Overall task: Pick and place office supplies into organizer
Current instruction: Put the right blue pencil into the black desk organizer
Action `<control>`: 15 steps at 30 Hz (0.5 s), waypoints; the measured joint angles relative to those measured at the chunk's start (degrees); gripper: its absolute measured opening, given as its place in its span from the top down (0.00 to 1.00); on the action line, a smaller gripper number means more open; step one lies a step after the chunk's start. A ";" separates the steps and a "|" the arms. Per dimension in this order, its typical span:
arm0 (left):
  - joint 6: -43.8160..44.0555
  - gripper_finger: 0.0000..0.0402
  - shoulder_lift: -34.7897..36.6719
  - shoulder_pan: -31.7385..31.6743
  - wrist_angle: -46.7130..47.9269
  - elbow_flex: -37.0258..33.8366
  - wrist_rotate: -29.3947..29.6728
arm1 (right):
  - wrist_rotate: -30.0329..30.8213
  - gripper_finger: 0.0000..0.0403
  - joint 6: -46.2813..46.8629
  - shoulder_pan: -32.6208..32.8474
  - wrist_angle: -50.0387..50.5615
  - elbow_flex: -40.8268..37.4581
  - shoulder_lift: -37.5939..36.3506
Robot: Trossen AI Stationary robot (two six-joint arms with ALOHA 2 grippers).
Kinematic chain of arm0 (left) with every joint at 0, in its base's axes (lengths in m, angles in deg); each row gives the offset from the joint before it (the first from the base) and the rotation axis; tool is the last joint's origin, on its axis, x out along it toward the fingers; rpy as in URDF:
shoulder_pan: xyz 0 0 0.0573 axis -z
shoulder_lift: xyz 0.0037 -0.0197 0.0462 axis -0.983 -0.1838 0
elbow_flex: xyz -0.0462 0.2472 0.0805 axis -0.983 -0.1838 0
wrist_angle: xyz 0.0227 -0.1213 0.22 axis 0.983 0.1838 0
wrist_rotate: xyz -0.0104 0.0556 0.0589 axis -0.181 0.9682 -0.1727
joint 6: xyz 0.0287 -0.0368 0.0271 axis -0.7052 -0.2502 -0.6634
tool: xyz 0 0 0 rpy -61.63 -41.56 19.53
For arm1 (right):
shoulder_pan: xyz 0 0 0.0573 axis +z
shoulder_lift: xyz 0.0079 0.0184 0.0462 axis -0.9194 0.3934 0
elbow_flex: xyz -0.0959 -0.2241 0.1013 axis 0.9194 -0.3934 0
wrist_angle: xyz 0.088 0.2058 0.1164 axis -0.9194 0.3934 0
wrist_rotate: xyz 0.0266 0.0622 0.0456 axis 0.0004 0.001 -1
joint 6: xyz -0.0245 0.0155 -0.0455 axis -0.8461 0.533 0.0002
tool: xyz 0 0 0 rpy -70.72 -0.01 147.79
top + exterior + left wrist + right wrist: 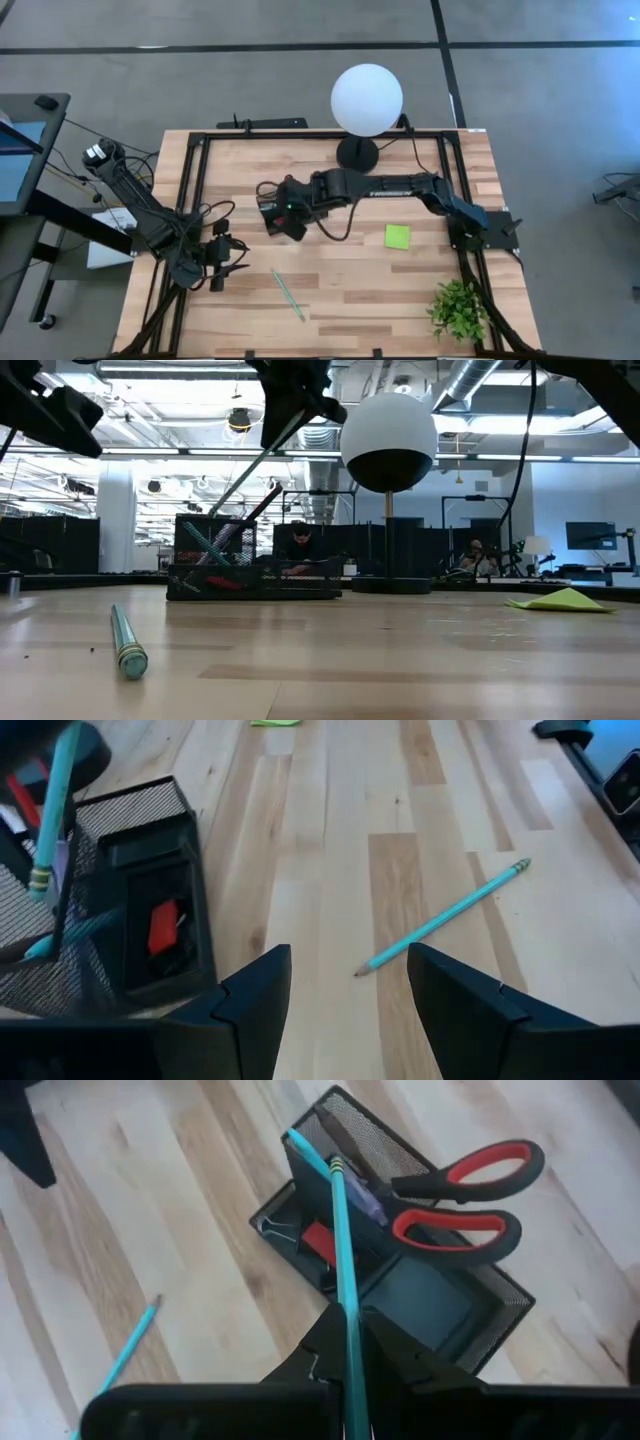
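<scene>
The black mesh organizer (400, 1270) stands on the table left of centre, under my right gripper (348, 1315), which is shut on a teal pencil (340, 1230). Its tall cup holds red-handled scissors (470, 1195) and a teal pen; a red block (163, 925) and a black clip lie in its low compartments. A second teal pencil (440, 918) lies flat on the wood, just beyond my open left gripper (350, 970). That gripper hovers near the table's left edge (225, 270). A lime-green sticky pad (397, 236) lies flat right of centre. My right gripper pinches the teal pencil's shaft (349, 1308) between its two fingertips, well away from the eraser end (335, 1168). The fingers slant down from above and lie nearly along the pencil. The pencil hangs eraser end down over the organizer's cup; whether it touches the cup I cannot tell.
A white globe lamp (367, 100) stands at the far edge behind the organizer. A green plant (458, 308) sits at the near right corner. Bare wood lies between the organizer, the loose pencil (288, 295) and the sticky pad. People sit in the room beyond the table.
</scene>
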 joint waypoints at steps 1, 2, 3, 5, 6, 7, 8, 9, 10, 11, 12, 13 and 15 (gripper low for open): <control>0.29 0.51 0.00 0.00 0.18 0.00 0.00 | -0.64 0.98 0.00 -0.61 0.08 0.00 0.00; 0.31 0.51 -0.02 0.00 0.08 0.00 -0.02 | -1.41 0.98 -0.02 -1.22 0.04 0.00 0.00; 0.31 0.50 -0.02 0.00 0.01 0.01 -0.04 | -2.22 0.98 -0.01 -1.90 0.06 0.00 0.00; 0.34 0.51 -0.02 0.00 0.06 0.00 -0.04 | -3.87 0.98 -0.01 -3.43 0.08 0.00 0.00; 0.34 0.51 -0.02 0.00 0.06 0.01 -0.03 | -4.89 0.98 -0.01 -4.21 0.11 0.00 0.00; 0.32 0.51 -0.04 0.00 0.07 0.02 0.00 | -5.86 0.98 0.00 -4.97 0.21 0.00 0.00; 0.28 0.51 -0.04 0.00 0.08 0.02 0.03 | -6.89 0.98 0.00 -5.69 0.42 0.00 0.00; 0.15 0.51 -0.04 0.00 0.11 0.01 0.32 | -8.43 0.98 0.00 -6.46 0.60 0.00 0.00; 0.01 0.51 -0.04 0.00 0.30 0.00 0.59 | -10.16 0.98 0.00 -7.17 0.74 0.00 0.00; -0.07 0.51 -0.04 0.00 0.66 0.00 0.89 | -12.13 0.98 0.00 -7.88 0.92 0.00 0.00; -0.13 0.51 -0.04 0.00 1.05 0.00 1.17 | -13.78 0.98 0.00 -8.51 0.96 0.00 0.00; -0.15 0.50 -0.04 0.00 1.27 0.00 1.60 | -15.17 0.98 -0.01 -9.03 0.94 0.00 0.00; -0.15 0.51 -0.04 0.00 1.25 0.00 2.25 | -17.52 0.97 -0.04 -10.03 0.87 0.00 0.00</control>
